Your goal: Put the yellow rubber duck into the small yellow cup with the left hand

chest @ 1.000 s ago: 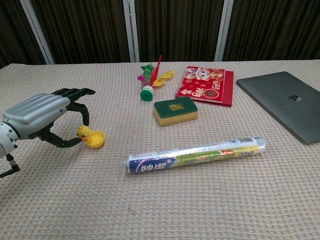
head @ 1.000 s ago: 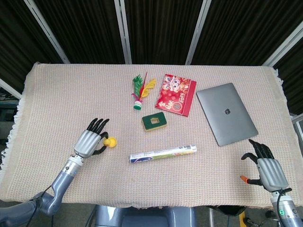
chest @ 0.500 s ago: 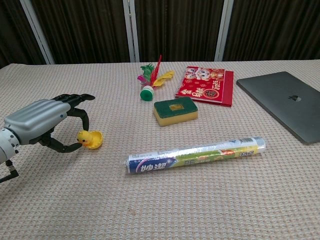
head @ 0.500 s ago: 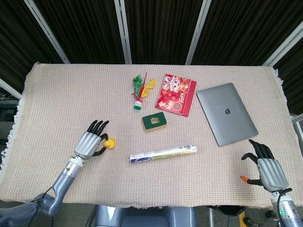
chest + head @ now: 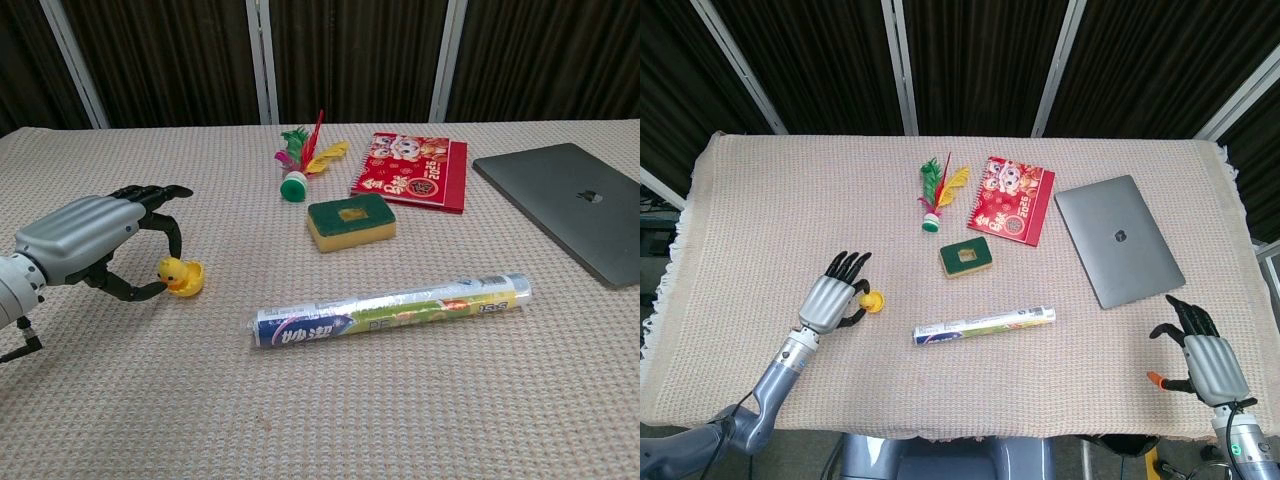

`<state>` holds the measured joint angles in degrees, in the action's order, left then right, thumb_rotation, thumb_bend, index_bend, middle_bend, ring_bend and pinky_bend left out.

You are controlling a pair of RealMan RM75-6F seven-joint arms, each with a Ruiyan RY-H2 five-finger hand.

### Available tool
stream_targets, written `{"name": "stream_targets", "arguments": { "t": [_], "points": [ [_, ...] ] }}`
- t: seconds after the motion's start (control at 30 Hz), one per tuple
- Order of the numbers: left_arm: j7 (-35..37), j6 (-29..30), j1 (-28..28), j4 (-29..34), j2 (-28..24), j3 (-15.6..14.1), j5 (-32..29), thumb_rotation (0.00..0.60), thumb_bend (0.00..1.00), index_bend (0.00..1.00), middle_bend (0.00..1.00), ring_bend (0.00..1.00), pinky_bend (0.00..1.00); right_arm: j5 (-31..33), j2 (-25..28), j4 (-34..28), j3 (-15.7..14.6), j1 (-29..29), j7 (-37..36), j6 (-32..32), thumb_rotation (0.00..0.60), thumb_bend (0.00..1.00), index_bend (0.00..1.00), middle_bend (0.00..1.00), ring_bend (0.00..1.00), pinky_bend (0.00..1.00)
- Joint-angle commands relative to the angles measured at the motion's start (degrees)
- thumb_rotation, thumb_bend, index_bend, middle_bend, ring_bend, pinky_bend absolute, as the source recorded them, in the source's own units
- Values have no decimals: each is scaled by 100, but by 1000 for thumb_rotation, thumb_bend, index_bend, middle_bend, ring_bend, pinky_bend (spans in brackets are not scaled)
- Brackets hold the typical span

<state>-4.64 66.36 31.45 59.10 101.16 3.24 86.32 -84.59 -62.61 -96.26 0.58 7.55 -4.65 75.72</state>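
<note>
The yellow rubber duck point(image 5: 171, 271) sits at the mouth of the small yellow cup point(image 5: 192, 279), which lies on the cloth at the left. In the head view the duck point(image 5: 868, 300) and the cup point(image 5: 878, 302) merge into one yellow blob. My left hand point(image 5: 85, 240) curls over the duck and pinches it between the thumb below and a finger above. That same left hand point(image 5: 830, 303) rests low on the cloth in the head view. My right hand point(image 5: 1203, 360) lies at the near right edge, fingers spread, holding nothing.
A wrapped roll point(image 5: 390, 306) lies right of the duck. Behind it are a green-and-yellow sponge point(image 5: 350, 222), a feather shuttlecock point(image 5: 298, 165), a red notebook point(image 5: 412, 171) and a grey laptop point(image 5: 575, 205).
My left hand's fingers have stayed curled around the duck. The duck and cup have stayed in nearly the same place. The right hand has not moved.
</note>
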Motion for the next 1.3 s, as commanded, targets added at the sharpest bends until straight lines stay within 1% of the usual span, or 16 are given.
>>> {"name": "stream_targets", "arguments": {
  "t": [0.03, 0.2, 0.4, 0.83, 0.93, 1.1, 1.17, 1.3],
  "points": [
    [5, -19, 17, -23, 20, -4, 3, 600, 343, 521, 0, 0, 0, 5, 2, -1, 1, -1, -11, -1, 600, 0, 409, 11, 0, 0],
    [11, -48, 42, -78, 72, -5, -4, 600, 336, 509, 0, 0, 0, 5, 5, -7, 1, -2, -31, -3, 600, 0, 409, 11, 0, 0],
    [41, -46, 63, -117, 103, -7, 6, 600, 301, 437, 0, 0, 0, 20, 7, -10, 6, -2, -63, -12, 600, 0, 410, 11, 0, 0],
    [95, 7, 103, -88, 83, -23, 72, 600, 220, 346, 0, 0, 0, 25, 12, -19, 8, -1, -70, -19, 600, 0, 412, 11, 0, 0],
    [122, 38, 129, -28, 1, -45, 141, 600, 207, 292, 0, 0, 0, 23, 11, -16, 7, -2, -71, -18, 600, 0, 413, 11, 0, 0],
    [-44, 263, 212, 218, -393, -98, 444, 600, 180, 203, 0, 0, 0, 4, 9, -3, 6, 1, -60, -11, 600, 0, 413, 11, 0, 0],
    [-227, 455, 250, 457, -749, -151, 688, 600, 163, 184, 0, 0, 0, -6, 4, 25, 4, 7, -15, -14, 600, 0, 414, 11, 0, 0],
    [-747, 918, 183, 1081, -1693, -359, 1215, 600, 142, 164, 0, 0, 0, -115, -8, 148, -9, 22, 255, 45, 600, 0, 419, 11, 0, 0]
  ]
}}
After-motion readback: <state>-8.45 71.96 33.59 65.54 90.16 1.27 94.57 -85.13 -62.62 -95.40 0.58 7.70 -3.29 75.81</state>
